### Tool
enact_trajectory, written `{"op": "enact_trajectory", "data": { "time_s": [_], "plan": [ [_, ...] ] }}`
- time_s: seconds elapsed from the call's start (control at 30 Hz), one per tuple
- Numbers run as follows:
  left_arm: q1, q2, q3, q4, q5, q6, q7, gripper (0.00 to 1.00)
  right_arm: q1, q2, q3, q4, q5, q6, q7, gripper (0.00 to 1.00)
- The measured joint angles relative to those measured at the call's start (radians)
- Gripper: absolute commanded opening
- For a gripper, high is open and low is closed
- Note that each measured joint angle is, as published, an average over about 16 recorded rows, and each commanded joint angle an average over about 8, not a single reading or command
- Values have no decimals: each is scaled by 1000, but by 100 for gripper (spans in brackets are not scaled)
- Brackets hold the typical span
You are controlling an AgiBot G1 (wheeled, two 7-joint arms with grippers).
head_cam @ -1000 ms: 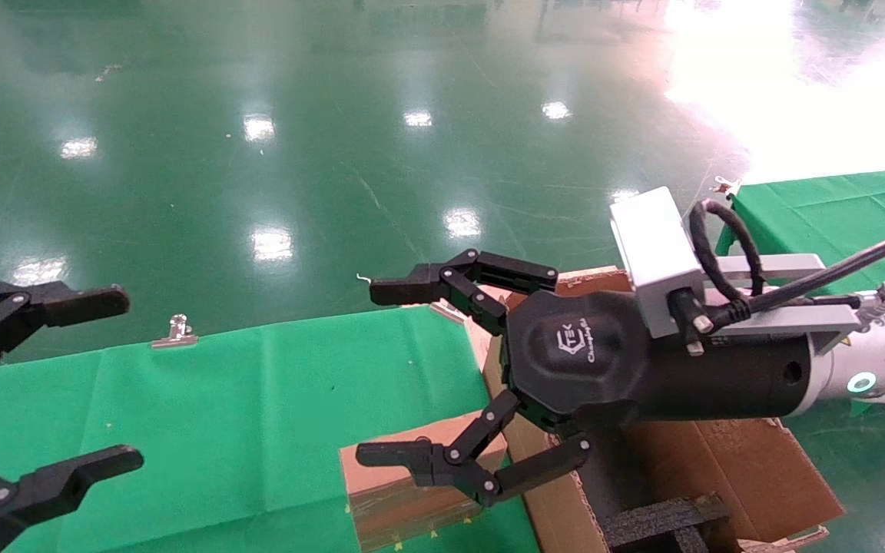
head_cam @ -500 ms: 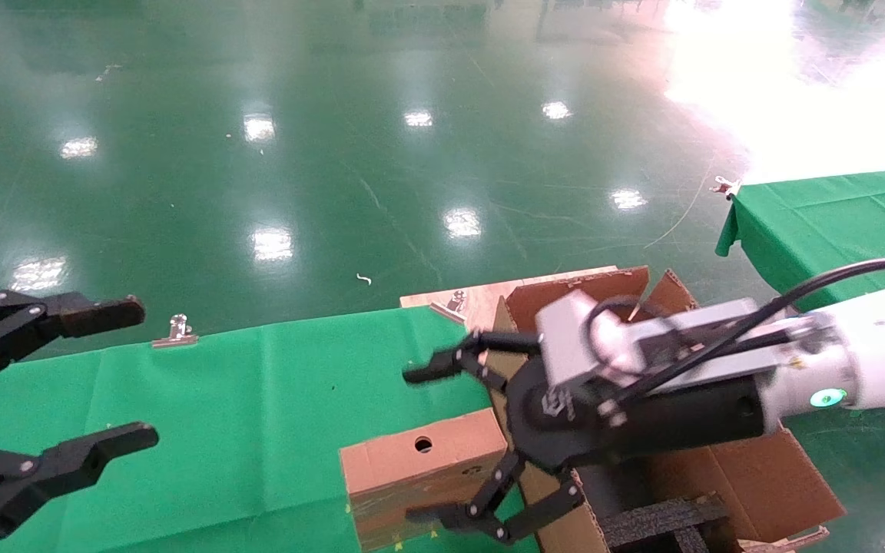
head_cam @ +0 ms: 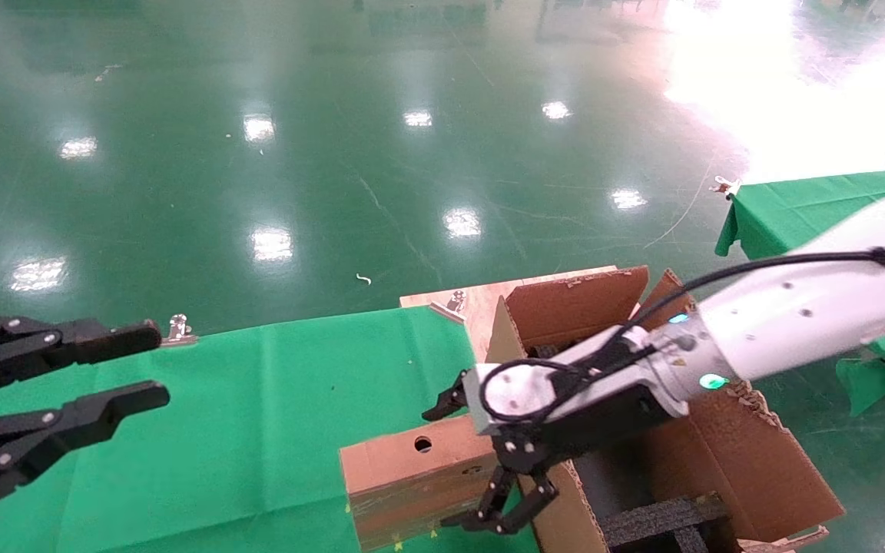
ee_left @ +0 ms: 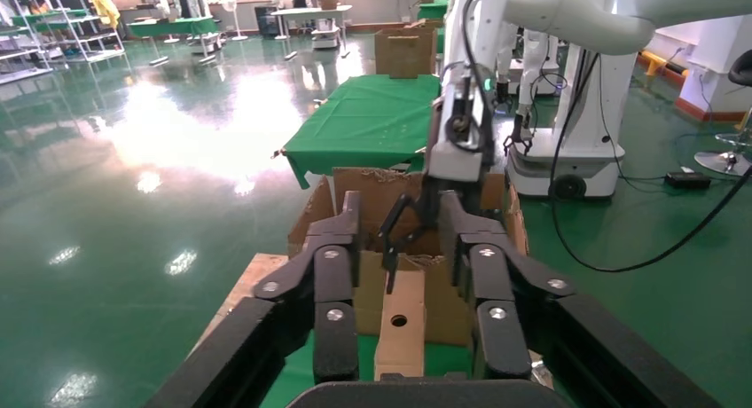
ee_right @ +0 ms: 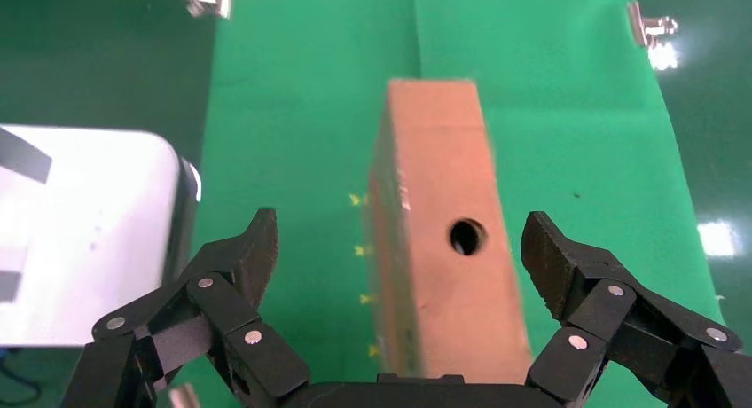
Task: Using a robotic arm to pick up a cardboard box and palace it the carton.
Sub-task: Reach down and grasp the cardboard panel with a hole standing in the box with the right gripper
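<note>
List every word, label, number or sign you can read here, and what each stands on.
No text is readable in any view.
Cardboard box: a round hole and tape, no print.
Carton: plain brown, no print.
Right gripper, open over the box: no readable marking.
Left gripper, open over the green cloth: no marking.

Ceiling lamps glared off the glossy floor point(head_cam: 335, 153), blown white at far right; my box point(ee_right: 439, 239) looked softly blurred.
</note>
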Motion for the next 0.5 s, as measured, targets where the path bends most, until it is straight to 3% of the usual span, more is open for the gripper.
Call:
{"op": "enact_trajectory", "data": {
  "time_s": [0.4, 0.43, 0.5],
  "plan": [
    [0, 0, 0, 0, 0, 0, 0, 1, 154, -140, -170, -148, -174, -1, -69, 100],
    [0, 0, 0, 0, 0, 0, 0, 6, 165, -150, -184, -159, -186, -2, -74, 100],
    [0, 0, 0, 0, 0, 0, 0, 31, 185, -170, -211, -179, -205, -2, -83, 100]
  ]
}}
